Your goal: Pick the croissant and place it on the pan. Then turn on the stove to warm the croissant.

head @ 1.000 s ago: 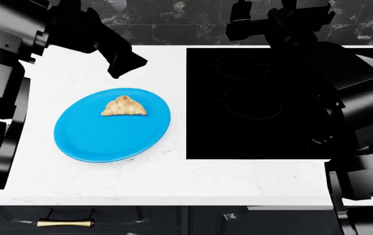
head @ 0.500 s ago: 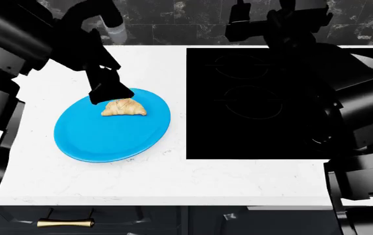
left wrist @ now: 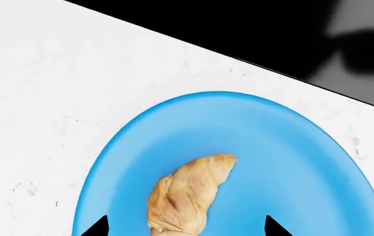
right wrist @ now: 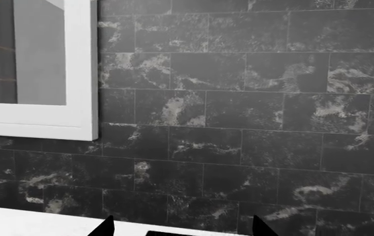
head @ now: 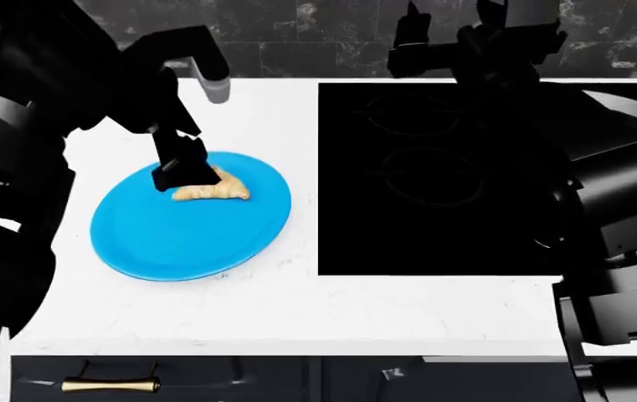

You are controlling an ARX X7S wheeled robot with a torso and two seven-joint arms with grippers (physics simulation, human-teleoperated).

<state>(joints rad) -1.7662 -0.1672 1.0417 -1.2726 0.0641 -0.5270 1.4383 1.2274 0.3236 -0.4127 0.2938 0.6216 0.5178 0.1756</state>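
Note:
The golden-tan croissant (head: 215, 189) lies on a round blue plate (head: 184, 230) on the white counter. My left gripper (head: 181, 172) hangs open right over the croissant's left end. In the left wrist view the croissant (left wrist: 187, 194) sits between my two black fingertips (left wrist: 98, 227), which stand wide apart and do not touch it. The black stove (head: 441, 176) fills the counter's right half. My right gripper (head: 447, 42) is raised at the back over the stove, open and empty, facing the wall in the right wrist view (right wrist: 181, 230). The pan is partly in view on the stove, behind my right arm.
A dark marbled tile wall (right wrist: 239, 123) runs behind the counter, with a white window frame (right wrist: 82, 69) on it. The counter's front edge (head: 295, 343) lies above dark drawers with a brass handle (head: 111, 384). My right arm's bulk (head: 619, 209) covers the stove's right side.
My left gripper has come down from the back of the counter onto the plate and now straddles the croissant. The right arm has hardly moved. The croissant has not moved.

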